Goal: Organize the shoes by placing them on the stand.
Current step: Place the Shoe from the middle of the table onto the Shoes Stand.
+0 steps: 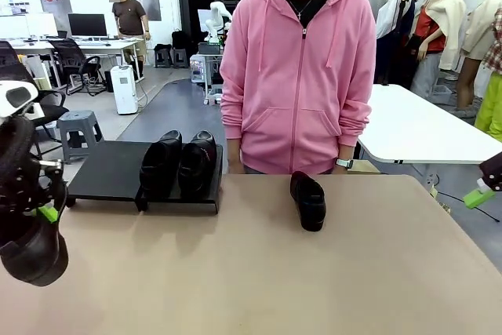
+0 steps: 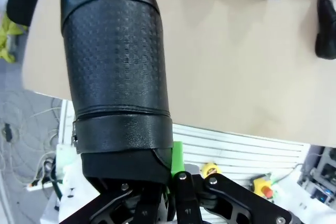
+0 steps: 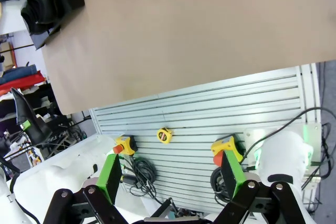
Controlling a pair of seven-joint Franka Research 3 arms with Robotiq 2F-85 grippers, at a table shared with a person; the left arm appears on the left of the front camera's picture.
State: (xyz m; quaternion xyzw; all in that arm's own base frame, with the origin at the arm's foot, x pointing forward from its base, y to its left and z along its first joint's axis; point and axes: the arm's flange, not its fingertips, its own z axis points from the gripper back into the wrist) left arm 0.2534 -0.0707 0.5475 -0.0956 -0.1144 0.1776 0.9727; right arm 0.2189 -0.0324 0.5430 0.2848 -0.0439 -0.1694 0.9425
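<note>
at the near left edge of the table [image 1: 235, 272], left gripper [image 1: 49, 211] is pinched tight on one end of the held shoe [image 2: 115, 77]. it looks clear of the surface, long axis running out along the fingers. stand [image 1: 106, 170] lies ahead, slightly to the robot's right. its left section is bare, two shoes [image 1: 179, 164] on the right section. likely next: carry forward to the bare section. loose shoe [image 1: 308, 200] sits mid-table, nearer the right gripper [image 1: 480, 194], whose jaws are spread, holding nothing.
</note>
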